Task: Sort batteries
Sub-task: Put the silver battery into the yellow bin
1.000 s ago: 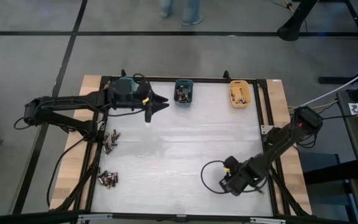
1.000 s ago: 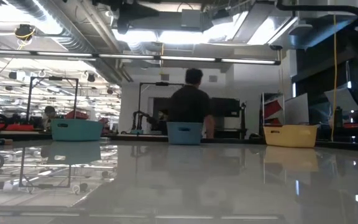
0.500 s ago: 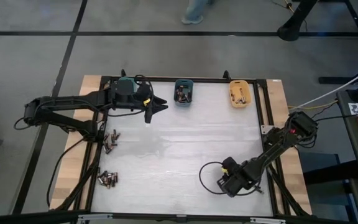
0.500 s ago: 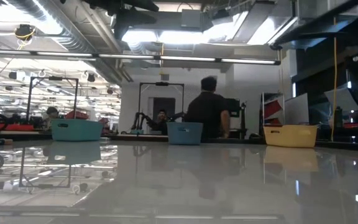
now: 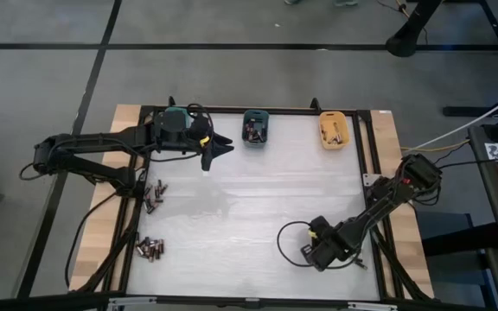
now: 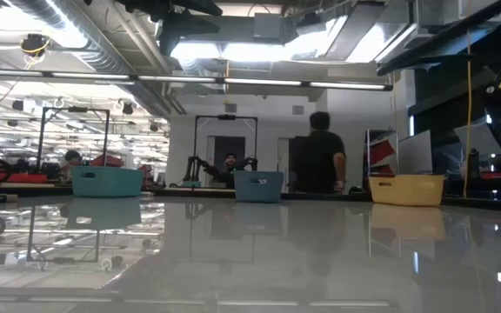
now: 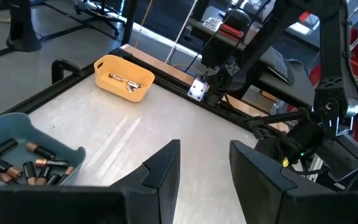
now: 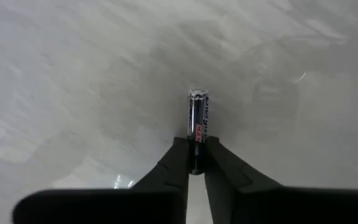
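Partly sorted: cells already in the teal bin and orange bin at 12 o'clock. Two loose piles of batteries remain at 9. Right claw pinches one battery at 5; left claw spread, empty, at 11.

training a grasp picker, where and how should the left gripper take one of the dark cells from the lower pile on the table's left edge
Probably from straight above, fingers closing across the middle of the barrel of an outermost cell in the lower pile of small dark cylindrical batteries. They lie flat and bunched, so the pile's open table-side edge gives room; ends are too small. The left gripper hangs open near the teal bin.
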Tool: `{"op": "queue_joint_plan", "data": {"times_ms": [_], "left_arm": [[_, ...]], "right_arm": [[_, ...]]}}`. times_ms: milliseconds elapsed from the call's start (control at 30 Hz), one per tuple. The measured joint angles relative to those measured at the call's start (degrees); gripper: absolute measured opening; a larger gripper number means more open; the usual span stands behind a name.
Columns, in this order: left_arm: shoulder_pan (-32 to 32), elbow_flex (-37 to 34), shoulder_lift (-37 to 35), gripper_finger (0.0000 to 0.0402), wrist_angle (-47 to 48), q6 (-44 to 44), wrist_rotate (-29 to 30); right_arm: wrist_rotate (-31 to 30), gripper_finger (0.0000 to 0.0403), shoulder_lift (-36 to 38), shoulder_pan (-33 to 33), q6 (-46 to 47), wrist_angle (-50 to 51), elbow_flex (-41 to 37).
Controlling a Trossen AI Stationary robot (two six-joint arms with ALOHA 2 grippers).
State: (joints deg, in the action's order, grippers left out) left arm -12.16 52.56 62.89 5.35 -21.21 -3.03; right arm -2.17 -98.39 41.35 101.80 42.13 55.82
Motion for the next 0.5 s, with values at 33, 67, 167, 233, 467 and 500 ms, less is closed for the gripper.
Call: {"op": "queue_joint_plan", "data": {"times_ms": [33, 67, 167, 233, 467, 500], "left_arm": [[0.00, 0.00, 0.00, 0.0129, 0.01, -0.11, 0.00], [0.00, 0.00, 0.00, 0.0129, -0.01, -0.18, 0.00], [0.00, -0.02, 0.02, 0.0129, -0.07, -0.18, -0.28], [0.00, -0.02, 0.02, 0.0129, -0.05, -0.18, -0.37], [0.00, -0.02, 0.02, 0.0129, -0.01, -0.64, -0.42], [0.03, -0.02, 0.02, 0.0129, -0.02, -0.64, -0.42]], "right_arm": [[-0.17, 0.0039, 0.88, -0.26, -0.02, -0.31, -0.10], [-1.01, 0.0039, 2.09, -0.63, -0.08, -0.75, -0.11], [-5.19, 0.0027, 6.71, -1.69, -0.26, 2.00, 0.02], [-7.86, 0.0015, 9.58, -3.23, -0.50, 5.20, 0.02], [-12.85, 0.0020, 21.83, -15.41, -8.77, 19.11, 0.08], [-13.38, 0.0022, 23.42, -18.04, -10.72, 21.23, 0.08]]}}
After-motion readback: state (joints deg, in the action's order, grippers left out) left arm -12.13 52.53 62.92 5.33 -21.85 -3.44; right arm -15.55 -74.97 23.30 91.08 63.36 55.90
